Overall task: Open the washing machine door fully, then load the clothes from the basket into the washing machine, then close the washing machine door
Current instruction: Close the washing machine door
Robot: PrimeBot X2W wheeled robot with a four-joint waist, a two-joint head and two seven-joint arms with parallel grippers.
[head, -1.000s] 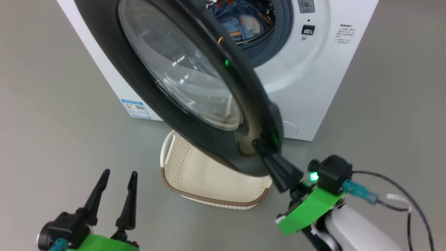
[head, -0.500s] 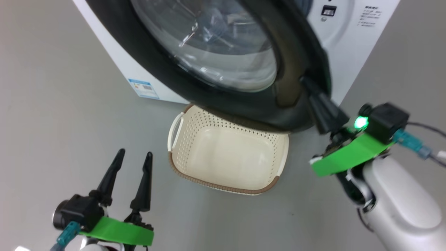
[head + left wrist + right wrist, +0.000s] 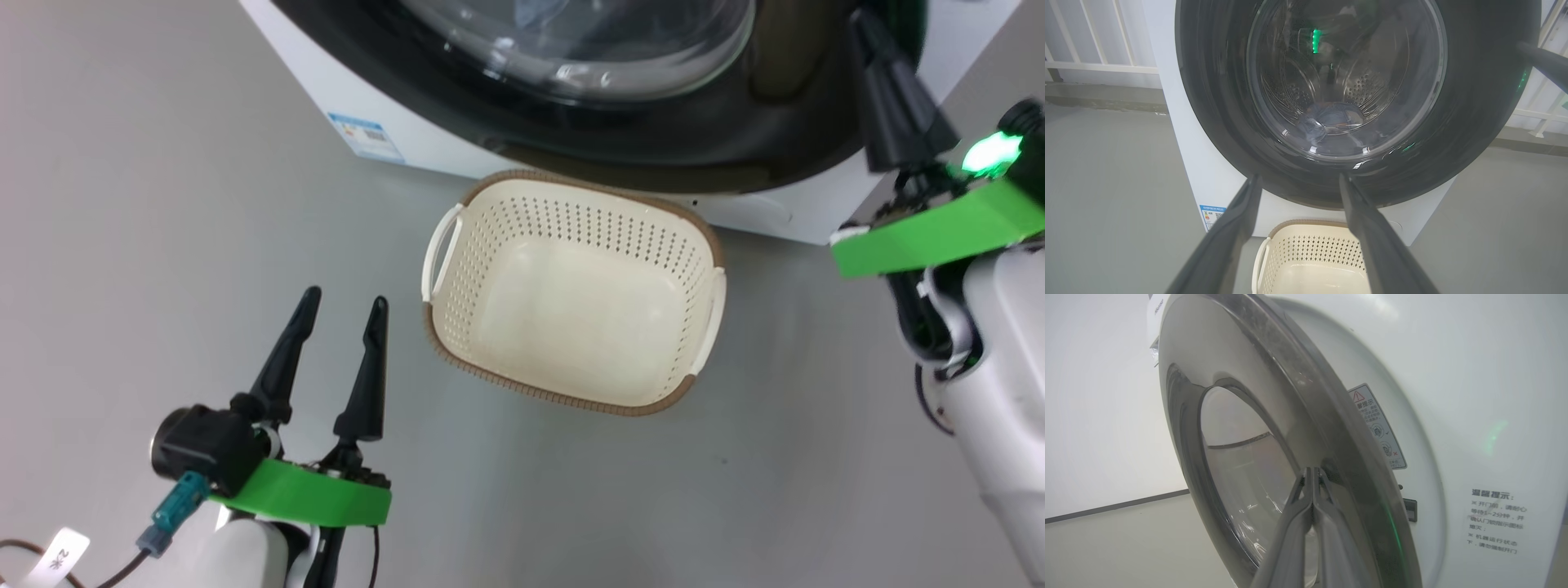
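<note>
Left to right. Left claw (image 3: 346, 296): fingers spread wide with nothing between them, hovering over the grey floor (image 3: 122, 245), its spread unchanged over the last second.

Close to the right of its fingertips sits the basket (image 3: 571, 229), upright, with its cream bottom in plain sight. A second ago the door's lower edge hid most of it from the head camera, which has itself shifted since.

Beyond the left claw's fingertips stands the washing machine (image 3: 1208, 179), with its blue label (image 3: 367, 137) at the lower corner nearest that claw. The washing machine door (image 3: 653, 147) now stands partly open, at a clear angle to the machine's front, and the right wrist view shows a wide gap at its free edge. A second ago it stood swung well out, with the drum mouth open to view beside it.

The clothes (image 3: 1331, 120), a blue bundle, lie in the drum behind the glass, straight ahead of the left claw.

Right claw (image 3: 1312, 470): fingers pressed together, gripping nothing, with the tips set against the door near its free edge, as before.
</note>
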